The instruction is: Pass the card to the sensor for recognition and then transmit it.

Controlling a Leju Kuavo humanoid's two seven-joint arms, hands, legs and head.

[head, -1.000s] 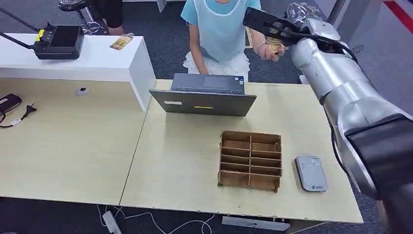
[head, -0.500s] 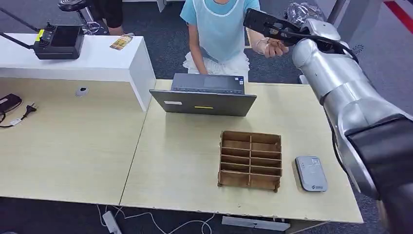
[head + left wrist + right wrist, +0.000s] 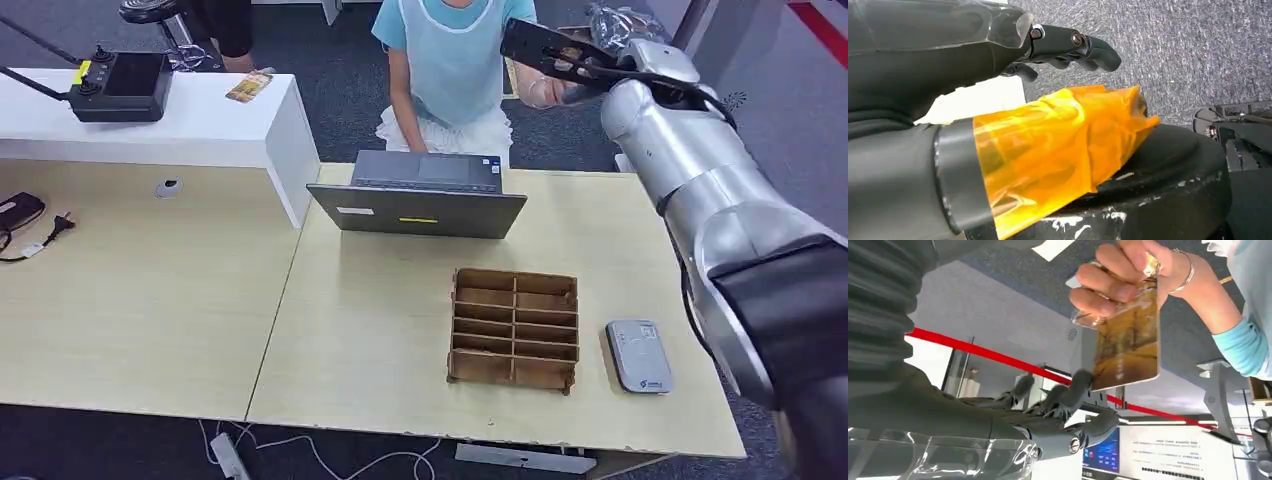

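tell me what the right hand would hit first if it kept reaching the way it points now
Most likely the card that the person's hand holds out just past the right hand; its fingers look almost on the card's edge, though depth is hard to judge.

Bright, even indoor light, shadows soft and short.
The pale wooden desk (image 3: 150,300) shows evenly lit and sharp; glare streaks the silver right arm (image 3: 700,190); the person's hand (image 3: 1128,275) with the golden card (image 3: 1128,340) looks slightly soft close up.
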